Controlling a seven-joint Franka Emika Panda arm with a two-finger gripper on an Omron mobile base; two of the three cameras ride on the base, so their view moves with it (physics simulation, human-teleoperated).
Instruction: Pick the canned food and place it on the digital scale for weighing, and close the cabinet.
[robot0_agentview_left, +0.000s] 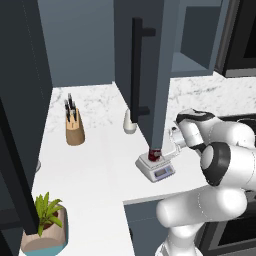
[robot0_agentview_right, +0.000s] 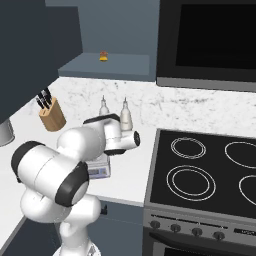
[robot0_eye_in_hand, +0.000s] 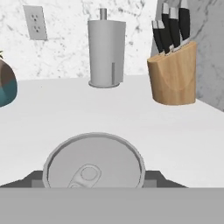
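Left base view: the can stands upright on the scale at the centre of the frame, its long axis vertical, partly hidden behind the edge of the open cabinet door with its long black handle. The pincer sits just right of the can; whether it grips or has let go I cannot tell. In the hand view the can's silvery top and pull tab face the camera at lower centre. The white counter carries a knife block at upper left and a potted plant at lower left. A marble wall backs the counter; a black stovetop fills the right base view's right side.
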